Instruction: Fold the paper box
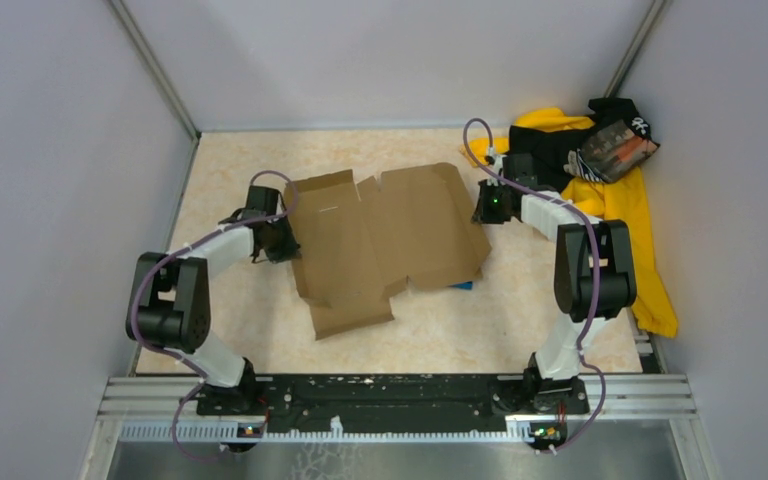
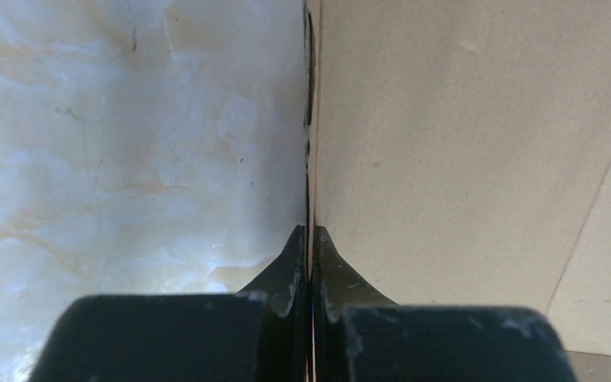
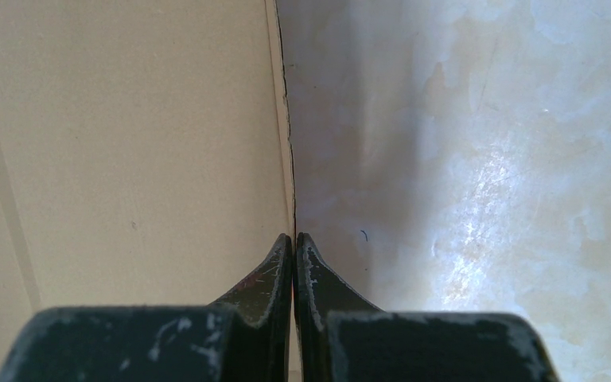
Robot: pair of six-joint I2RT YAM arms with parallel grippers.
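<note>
Top external — arms (image 1: 215, 250) (image 1: 550, 212) angle inward, jaws clamping paper box (image 1: 390, 230) edges.

Top view: even, soft overhead light, sharp across the frame. Flat brown cardboard paper box (image 1: 390, 235) throws a thin dark shadow along its near edge. Both wrist views: cream marbled worktop (image 2: 87, 143) in focus, black gripper fingers (image 2: 290, 267) soft (too close), bluish glare patch on right wrist's worktop, grey shadow band beside the cardboard.

One box (image 1: 390, 235), one block (image 1: 462, 286), one cloth (image 1: 622, 200)
</note>
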